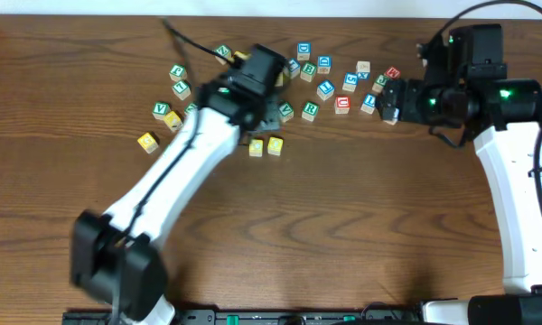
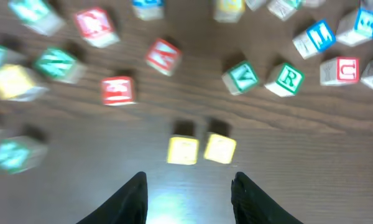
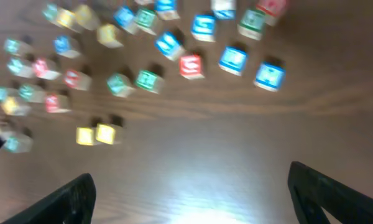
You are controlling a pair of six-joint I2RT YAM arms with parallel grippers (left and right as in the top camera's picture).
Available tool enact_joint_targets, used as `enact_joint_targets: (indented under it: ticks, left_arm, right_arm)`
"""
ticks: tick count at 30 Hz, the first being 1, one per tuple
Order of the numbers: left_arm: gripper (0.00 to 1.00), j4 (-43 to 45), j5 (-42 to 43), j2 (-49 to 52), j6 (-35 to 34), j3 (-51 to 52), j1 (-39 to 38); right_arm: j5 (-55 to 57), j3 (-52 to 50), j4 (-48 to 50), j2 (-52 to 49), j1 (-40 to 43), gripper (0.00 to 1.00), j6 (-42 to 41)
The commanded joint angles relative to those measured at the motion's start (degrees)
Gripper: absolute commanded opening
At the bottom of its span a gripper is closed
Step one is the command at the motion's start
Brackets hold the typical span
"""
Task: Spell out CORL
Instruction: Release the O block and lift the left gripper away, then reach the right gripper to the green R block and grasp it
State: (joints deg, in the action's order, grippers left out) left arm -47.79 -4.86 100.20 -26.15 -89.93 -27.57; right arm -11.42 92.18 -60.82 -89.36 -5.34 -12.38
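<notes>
With two yellow blocks [image 2: 183,150] lying side by side on the near side of the pile [image 1: 325,88], probably C and O, and the left gripper [image 2: 189,180] and right gripper [image 3: 191,177] both spread apart and empty, we next fetch the green R block [image 2: 290,79], farther off to their right.

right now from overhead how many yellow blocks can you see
6 yellow blocks: a pair side by side next to the left arm, two more apart farther left, two partly hidden by the arm. The arm may hide others.
</notes>
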Motion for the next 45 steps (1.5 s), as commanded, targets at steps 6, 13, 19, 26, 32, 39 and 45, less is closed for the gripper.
enact_joint_targets:
  ticks: [6,13,19,26,32,39,45]
  left_arm:
    - [0.43,-5.14,-1.01,-7.06,5.44,-0.96,10.75]
    - [0.43,-7.39,-0.98,-6.95,5.57,-0.94,17.35]
    - [0.43,-7.5,-1.01,-6.95,5.6,-0.92,19.54]
    - [0.43,-7.54,-0.98,-6.86,5.6,0.04,19.52]
    - [0.43,-7.48,-0.98,-6.73,5.57,0.35,19.52]
    - [0.43,-7.54,-0.98,-6.6,5.57,0.35,19.52]
    - [0.43,-7.89,-0.98,-6.6,5.57,0.37,19.52]
  right_arm:
    - [0.5,7.04,4.9,-12.48,-9.55,0.87,-12.24]
    - [7.96,13.77,5.95,-24.37,-14.34,0.77,-21.62]
    - [11.28,13.81,10.51,-29.68,-16.06,0.69,-27.93]
    - [11.32,13.81,13.51,-33.68,-16.35,0.63,-30.25]
    - [11.34,13.81,15.5,-37.51,-16.79,0.62,-30.21]
    - [11.5,13.81,16.76,-40.68,-17.07,0.62,-28.63]
    - [12.0,13.79,17.2,-42.38,-17.59,0.63,-26.86]
